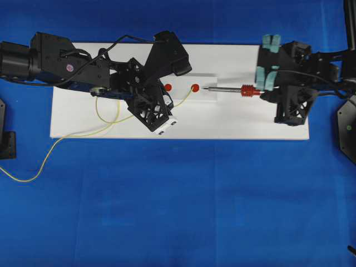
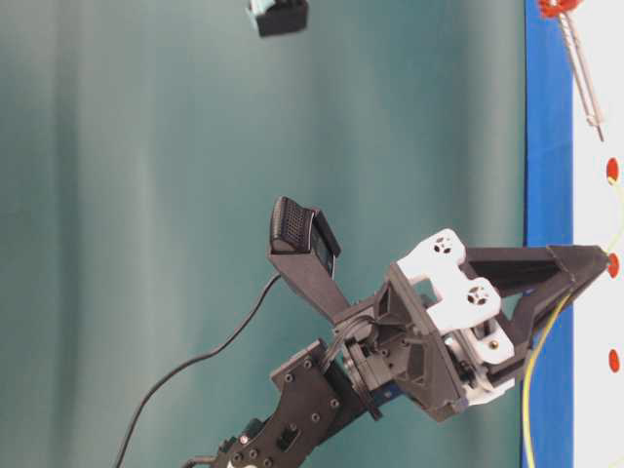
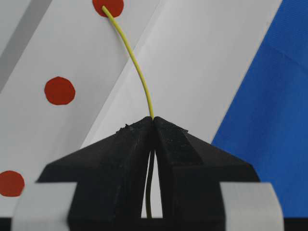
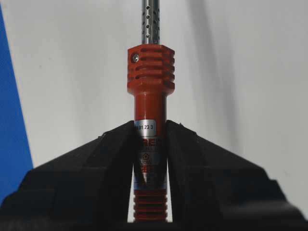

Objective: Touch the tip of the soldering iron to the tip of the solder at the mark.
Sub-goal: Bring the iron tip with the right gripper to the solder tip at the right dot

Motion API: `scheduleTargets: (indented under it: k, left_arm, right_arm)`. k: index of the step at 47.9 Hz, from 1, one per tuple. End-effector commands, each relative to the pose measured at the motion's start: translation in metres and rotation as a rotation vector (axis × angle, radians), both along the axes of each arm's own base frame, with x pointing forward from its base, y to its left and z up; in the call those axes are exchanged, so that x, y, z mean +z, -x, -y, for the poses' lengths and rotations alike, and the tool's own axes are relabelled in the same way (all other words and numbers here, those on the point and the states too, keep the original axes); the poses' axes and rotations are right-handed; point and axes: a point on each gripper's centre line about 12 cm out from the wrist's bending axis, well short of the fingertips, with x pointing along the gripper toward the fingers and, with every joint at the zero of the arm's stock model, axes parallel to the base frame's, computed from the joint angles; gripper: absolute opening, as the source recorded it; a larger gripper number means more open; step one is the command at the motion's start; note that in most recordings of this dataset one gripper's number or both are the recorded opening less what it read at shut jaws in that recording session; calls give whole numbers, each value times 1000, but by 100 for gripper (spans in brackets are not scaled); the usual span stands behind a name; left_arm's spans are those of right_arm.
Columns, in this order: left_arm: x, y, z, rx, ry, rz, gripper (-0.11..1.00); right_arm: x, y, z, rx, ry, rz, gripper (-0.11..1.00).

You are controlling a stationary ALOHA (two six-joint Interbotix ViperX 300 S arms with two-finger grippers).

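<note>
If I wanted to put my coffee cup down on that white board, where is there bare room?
The white board is bare along its near edge, right of the left pincer, and below the soldering iron. The left part is crowded: the solder loops there beneath the arm, near the red dots.

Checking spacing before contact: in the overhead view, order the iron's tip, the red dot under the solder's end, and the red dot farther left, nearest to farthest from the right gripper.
1. Iron's tip, left of the right gripper.
2. Red dot under the solder's end, just beyond.
3. Red dot farther left, beside the left arm.
</note>
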Motion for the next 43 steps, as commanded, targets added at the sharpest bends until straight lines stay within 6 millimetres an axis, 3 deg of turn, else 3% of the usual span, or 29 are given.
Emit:
scheduleTargets:
  k: [1,43]
  left_arm:
    - [20,-4,0,-4,-9,56,3]
    - [21,-6,0,-9,-13,56,3]
  right_arm:
    - [8,-11,2,-1,6,30,7]
    - [6,-20,5,0,8,25,7]
